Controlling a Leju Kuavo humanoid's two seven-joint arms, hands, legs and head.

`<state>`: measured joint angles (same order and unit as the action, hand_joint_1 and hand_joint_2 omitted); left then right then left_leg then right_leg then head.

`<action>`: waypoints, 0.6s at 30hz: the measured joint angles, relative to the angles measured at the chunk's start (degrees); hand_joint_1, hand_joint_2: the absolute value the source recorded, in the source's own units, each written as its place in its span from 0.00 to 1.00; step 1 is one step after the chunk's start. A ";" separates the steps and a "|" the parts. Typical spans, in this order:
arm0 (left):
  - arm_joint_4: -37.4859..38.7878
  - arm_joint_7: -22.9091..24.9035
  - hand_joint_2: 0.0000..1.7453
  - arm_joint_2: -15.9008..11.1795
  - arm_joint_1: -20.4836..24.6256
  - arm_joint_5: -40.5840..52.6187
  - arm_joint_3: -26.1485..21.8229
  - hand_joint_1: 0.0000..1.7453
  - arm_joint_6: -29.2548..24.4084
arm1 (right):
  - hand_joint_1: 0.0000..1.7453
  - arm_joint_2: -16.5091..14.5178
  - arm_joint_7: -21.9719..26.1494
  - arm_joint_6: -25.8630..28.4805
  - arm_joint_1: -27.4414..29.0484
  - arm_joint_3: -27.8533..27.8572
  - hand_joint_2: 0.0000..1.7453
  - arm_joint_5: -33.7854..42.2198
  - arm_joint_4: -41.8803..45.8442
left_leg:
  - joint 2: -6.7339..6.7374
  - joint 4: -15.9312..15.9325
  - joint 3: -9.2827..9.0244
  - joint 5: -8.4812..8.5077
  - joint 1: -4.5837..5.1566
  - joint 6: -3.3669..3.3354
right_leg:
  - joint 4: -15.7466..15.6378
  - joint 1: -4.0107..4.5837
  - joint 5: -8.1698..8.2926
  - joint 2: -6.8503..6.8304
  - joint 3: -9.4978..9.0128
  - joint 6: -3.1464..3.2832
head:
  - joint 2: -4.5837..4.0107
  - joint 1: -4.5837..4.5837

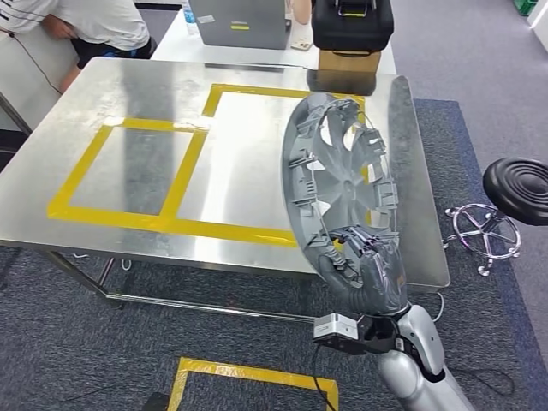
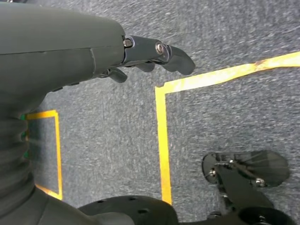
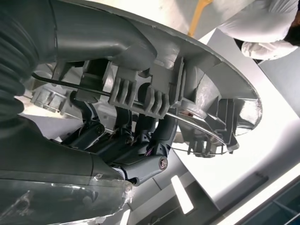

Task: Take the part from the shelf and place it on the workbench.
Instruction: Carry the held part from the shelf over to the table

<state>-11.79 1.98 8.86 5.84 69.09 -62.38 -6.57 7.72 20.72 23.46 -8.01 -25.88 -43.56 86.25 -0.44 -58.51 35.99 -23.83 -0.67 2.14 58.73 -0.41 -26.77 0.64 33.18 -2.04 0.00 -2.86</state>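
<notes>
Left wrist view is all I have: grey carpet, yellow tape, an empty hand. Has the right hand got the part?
Observer: Yes. The right hand grips the grey wheel cover by its lower rim.
Operator: Is it on the workbench yet?
Observer: Not yet. In the head view the cover is held up on edge in front of the steel workbench, overlapping its right end.
Operator: Any marked spot for it?
Observer: Yellow tape rectangles mark the benchtop; the cover overlaps the right-hand one.
Operator: Anyone nearby?
Observer: A person in a white shirt leans in at the far left corner.
</notes>
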 joint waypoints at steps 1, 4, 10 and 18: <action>0.01 0.00 1.00 0.03 0.03 0.00 0.01 0.00 0.01 | 1.00 0.00 0.01 -0.01 -0.03 -0.01 1.00 -0.03 0.00 | -0.04 0.37 -0.16 -0.47 0.09 -0.43 | -0.03 0.10 -0.12 0.00 -0.01 -0.29 | 0.00 0.04; 0.01 0.01 1.00 -0.07 -0.06 0.00 -0.01 0.00 0.02 | 1.00 0.00 0.02 -0.01 -0.15 -0.02 1.00 -0.08 0.00 | -0.14 0.48 -0.48 -0.88 0.01 -1.75 | 0.76 -0.06 -1.09 -0.13 0.13 -1.13 | 0.00 0.40; 0.01 0.03 1.00 -0.11 -0.11 0.00 -0.02 0.00 0.02 | 1.00 0.01 0.04 -0.01 -0.18 -0.24 1.00 -0.07 -0.08 | -0.29 0.51 -1.74 -1.99 0.15 -2.79 | 16.57 -0.11 -5.78 -0.22 9.29 -1.55 | 0.00 1.11; 0.01 0.08 1.00 -0.13 -0.04 0.00 -0.01 0.00 0.02 | 1.00 0.08 0.01 -0.01 -0.36 -0.41 1.00 -0.08 -0.16 | -0.55 0.66 -3.46 -3.65 0.31 -0.84 | 0.73 0.18 1.81 -0.03 2.67 0.06 | 0.00 0.89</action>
<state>-11.78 2.07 8.73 5.79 69.09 -62.39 -6.56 7.79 20.73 23.45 -8.37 -26.29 -43.64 86.09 -0.99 -57.85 32.53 -27.48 -0.36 1.30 59.46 -0.23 -24.96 0.61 35.85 -1.98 0.00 -1.97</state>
